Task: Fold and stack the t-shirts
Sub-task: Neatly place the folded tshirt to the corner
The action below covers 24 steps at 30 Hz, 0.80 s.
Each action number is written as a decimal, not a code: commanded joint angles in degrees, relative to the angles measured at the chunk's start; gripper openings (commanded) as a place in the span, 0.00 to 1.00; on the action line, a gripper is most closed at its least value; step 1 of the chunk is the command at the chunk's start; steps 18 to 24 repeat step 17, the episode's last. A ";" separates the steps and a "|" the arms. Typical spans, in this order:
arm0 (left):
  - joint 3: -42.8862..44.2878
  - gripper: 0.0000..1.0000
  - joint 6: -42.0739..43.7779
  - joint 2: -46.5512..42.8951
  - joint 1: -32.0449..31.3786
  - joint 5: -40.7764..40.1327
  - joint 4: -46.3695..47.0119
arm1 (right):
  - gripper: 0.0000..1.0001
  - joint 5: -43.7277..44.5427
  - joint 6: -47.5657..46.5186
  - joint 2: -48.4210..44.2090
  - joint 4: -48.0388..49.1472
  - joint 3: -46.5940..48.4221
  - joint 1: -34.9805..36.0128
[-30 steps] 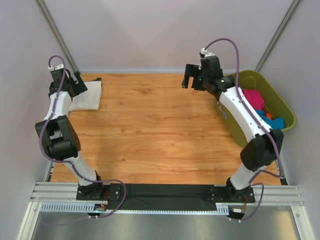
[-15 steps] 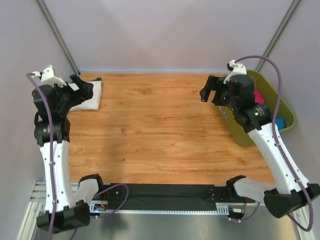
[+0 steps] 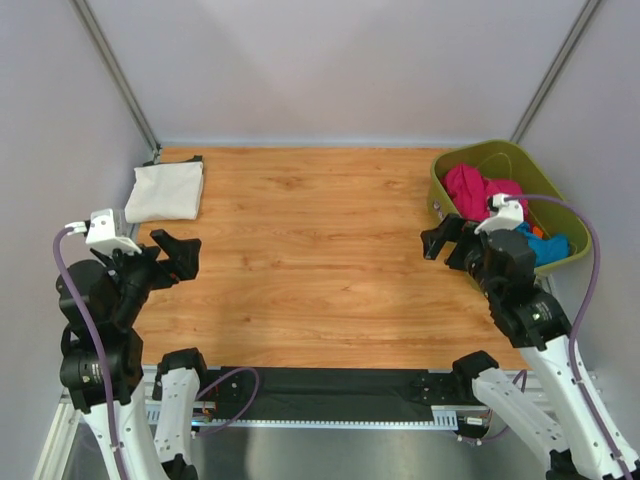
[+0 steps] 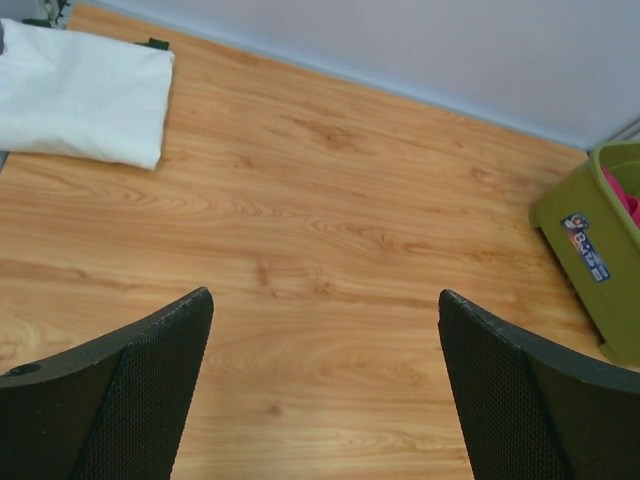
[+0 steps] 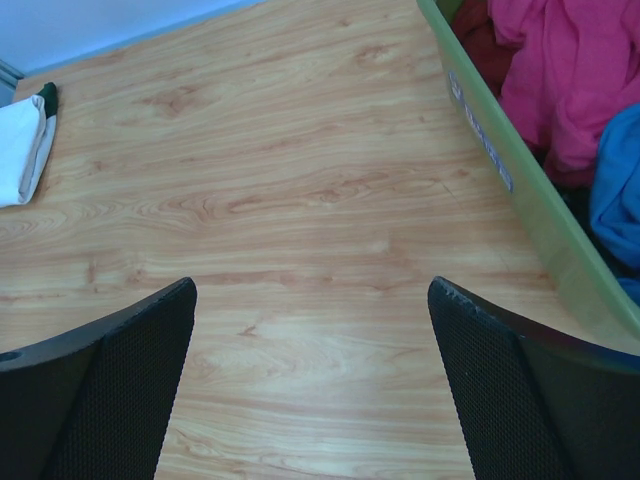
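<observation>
I am hovering the left gripper and right gripper over the wooden table, both spread wide, gripping nothing; a folded white t-shirt is lying far left.

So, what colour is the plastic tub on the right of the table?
The tub is olive green; the top external view shows it best.

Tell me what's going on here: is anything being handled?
Nothing is being handled at this moment. The left pincer and the right pincer both hang open and empty above the near part of the table. One folded white tee lies at the far left corner. The green tub at the far right holds a pink garment and a blue garment, not yet folded.
</observation>
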 commanded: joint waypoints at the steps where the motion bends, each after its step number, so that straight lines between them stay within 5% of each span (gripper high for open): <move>1: -2.40 0.99 -0.40 0.39 -0.10 0.79 -3.30 | 1.00 1.15 4.15 -4.84 6.18 -6.56 -0.14; 6: -4.25 0.99 0.03 -0.84 -1.67 -5.08 -3.83 | 1.00 3.96 10.91 -6.70 4.61 -11.05 -0.14; 24: -3.20 1.00 1.53 -0.14 -3.52 -7.38 -3.65 | 1.00 6.68 9.70 -0.90 2.31 -7.54 -0.14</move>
